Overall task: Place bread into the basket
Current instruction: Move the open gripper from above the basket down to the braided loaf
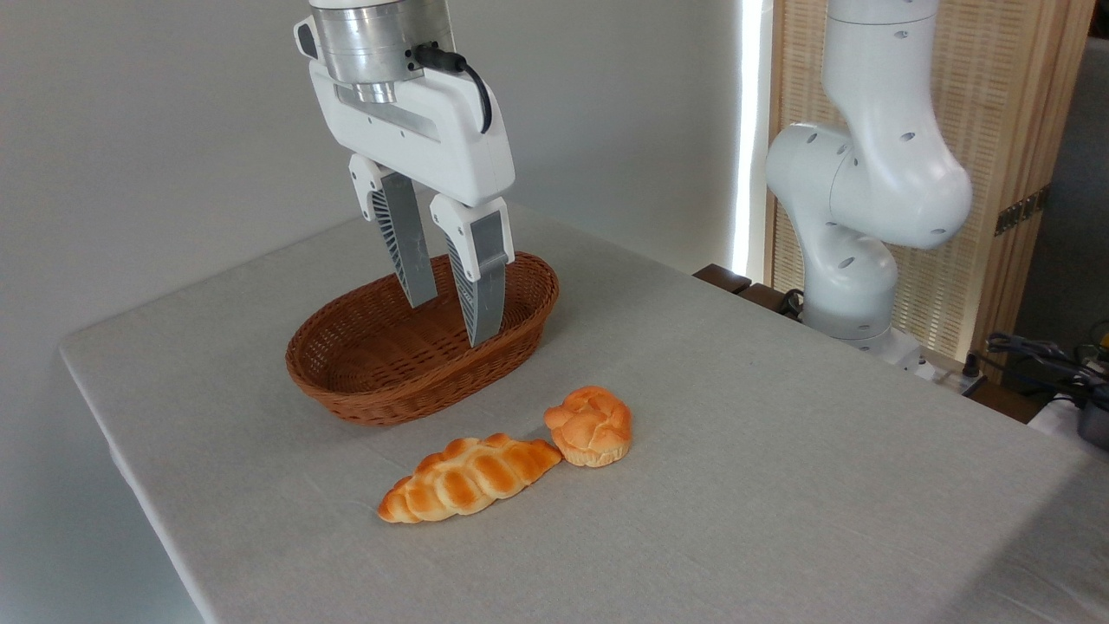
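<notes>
Grey-clothed table [780, 485] against white wall [130, 130]

A robot test room or lab is suggested: a white jointed robot arm [875, 173] is mounted beside a grey cloth-covered table [780, 485], set against a plain white wall [156, 130], with black cables [1035, 351] and a slatted wooden screen [988, 130] seen behind.

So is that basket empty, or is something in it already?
Empty. The basket shows only bare wicker inside; the bread lies on the table in front.
</notes>
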